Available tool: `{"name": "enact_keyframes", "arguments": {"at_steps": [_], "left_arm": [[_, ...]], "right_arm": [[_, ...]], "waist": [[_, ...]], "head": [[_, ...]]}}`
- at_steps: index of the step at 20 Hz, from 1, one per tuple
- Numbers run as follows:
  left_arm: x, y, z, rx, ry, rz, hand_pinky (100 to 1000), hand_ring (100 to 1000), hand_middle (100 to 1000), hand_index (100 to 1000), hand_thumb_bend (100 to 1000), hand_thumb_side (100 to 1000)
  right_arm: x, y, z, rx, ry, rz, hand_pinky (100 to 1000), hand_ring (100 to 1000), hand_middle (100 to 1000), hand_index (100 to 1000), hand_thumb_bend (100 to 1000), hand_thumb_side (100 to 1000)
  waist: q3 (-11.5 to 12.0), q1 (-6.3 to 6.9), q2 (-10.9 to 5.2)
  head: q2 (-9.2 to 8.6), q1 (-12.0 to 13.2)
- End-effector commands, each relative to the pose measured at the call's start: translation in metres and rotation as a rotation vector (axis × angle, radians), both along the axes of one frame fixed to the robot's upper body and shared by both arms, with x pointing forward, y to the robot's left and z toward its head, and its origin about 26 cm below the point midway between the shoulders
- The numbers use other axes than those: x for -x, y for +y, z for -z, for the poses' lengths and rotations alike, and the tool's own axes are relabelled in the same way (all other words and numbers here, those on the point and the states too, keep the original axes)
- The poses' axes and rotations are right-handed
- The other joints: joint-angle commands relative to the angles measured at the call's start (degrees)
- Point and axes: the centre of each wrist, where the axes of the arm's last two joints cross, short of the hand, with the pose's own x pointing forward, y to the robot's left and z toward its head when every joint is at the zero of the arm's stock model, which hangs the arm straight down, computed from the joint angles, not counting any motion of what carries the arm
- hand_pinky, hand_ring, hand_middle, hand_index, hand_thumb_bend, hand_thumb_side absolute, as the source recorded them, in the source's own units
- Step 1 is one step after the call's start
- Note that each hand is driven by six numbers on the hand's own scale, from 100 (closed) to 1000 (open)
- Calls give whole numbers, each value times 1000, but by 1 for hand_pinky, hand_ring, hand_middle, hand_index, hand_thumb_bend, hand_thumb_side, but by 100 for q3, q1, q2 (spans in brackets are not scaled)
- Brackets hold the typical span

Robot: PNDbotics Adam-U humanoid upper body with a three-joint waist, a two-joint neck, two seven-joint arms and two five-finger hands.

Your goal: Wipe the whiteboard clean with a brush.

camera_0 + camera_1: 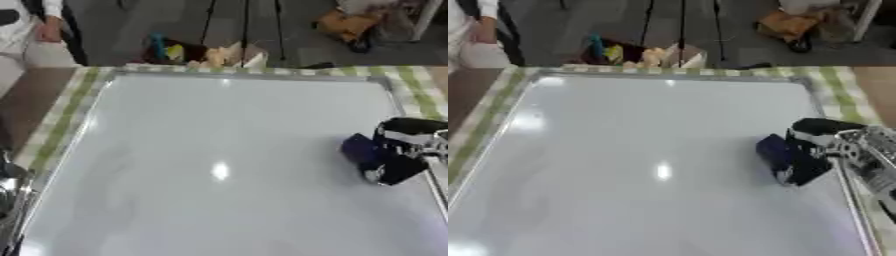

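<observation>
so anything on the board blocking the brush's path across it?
Nothing visible. The right hand holds the dark blue brush on the whiteboard near its right edge. The surface to its left shows only glare, with no objects on it.

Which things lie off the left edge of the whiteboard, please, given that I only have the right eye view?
Observer: The left eye view shows something dark and silvery, possibly the left hand, at the picture's lower left edge, beside the whiteboard.
Operator: Thank you. Does it reach onto the board?
Observer: No. It lies outside the frame, on the side of the checked cloth, and none of it shows over the white surface.
</observation>
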Motion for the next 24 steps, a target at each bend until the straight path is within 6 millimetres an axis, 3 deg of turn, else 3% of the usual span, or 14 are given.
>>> {"name": "enact_keyframes", "arguments": {"at_steps": [1,12,24], "left_arm": [[4,0,-9,-1,-36,3,701,822,754,765,221,971],[4,1,-9,-2,-35,-3,701,822,754,765,222,971],[4,0,-9,-1,-34,-2,701,821,754,765,221,971]], "right_arm": [[1,-6,-5,6,-12,21,463,518,226,359,100,332],[-13,-35,-4,65,-120,222,489,534,236,365,100,307],[-11,-30,-3,60,-96,198,477,528,232,363,100,299]], "waist": [[16,-14,-118],[-4,2,-115],[-22,16,-135]], "head": [[-46,5],[-47,12],[-56,32]]}}
